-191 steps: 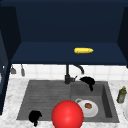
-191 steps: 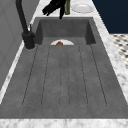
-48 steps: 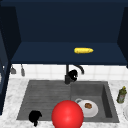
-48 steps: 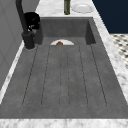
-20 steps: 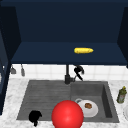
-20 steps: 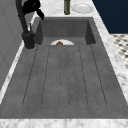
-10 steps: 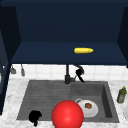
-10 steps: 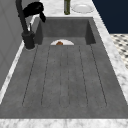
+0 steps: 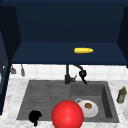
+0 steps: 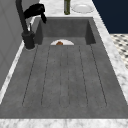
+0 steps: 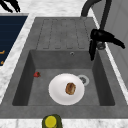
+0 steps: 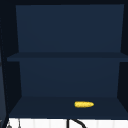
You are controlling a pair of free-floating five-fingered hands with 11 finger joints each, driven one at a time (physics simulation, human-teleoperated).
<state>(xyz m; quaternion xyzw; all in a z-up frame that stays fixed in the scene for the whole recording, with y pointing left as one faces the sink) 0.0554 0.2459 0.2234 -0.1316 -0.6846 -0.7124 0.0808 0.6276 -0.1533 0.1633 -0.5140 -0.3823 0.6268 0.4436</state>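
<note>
Right hand (image 9: 82, 74) hovering at the spout end of the faucet (image 9: 67, 75), above the rear edge of the sink basin (image 9: 106, 100). Fingers (image 9: 85, 81) hanging downward, relaxed and loosely spread, gripping nothing. Palm sitting against or just beside the spout tip; actual contact not resolvable. In the left side view, same hand (image 10: 35, 11) showing beside the faucet (image 10: 23, 25), one of the fingers (image 10: 44, 18) drooping over the basin's back corner. In the right side view, hand (image 11: 105, 37) extending flat toward the wall side, one of the fingers (image 11: 92, 51) pointing down along the basin wall, faucet (image 11: 100, 10) arching behind it.

Left hand (image 9: 35, 116) hanging idle over the front left corner of the drainboard (image 9: 42, 97), fingers loosely curled, holding nothing.

White plate (image 9: 91, 111) lying flat on the basin floor, carrying a small brown food item (image 9: 88, 105); same plate (image 11: 56, 92) sitting just beside the drain (image 11: 83, 80). Red ball (image 9: 67, 115) floating before the camera, overlapping the plate's left edge in the front view. Green bottle (image 9: 121, 95) standing upright on the table (image 9: 120, 120) to the right of the sink. Yellow corn cob (image 12: 84, 104) lying on the bottom shelf of the wall cabinet (image 12: 67, 75).
</note>
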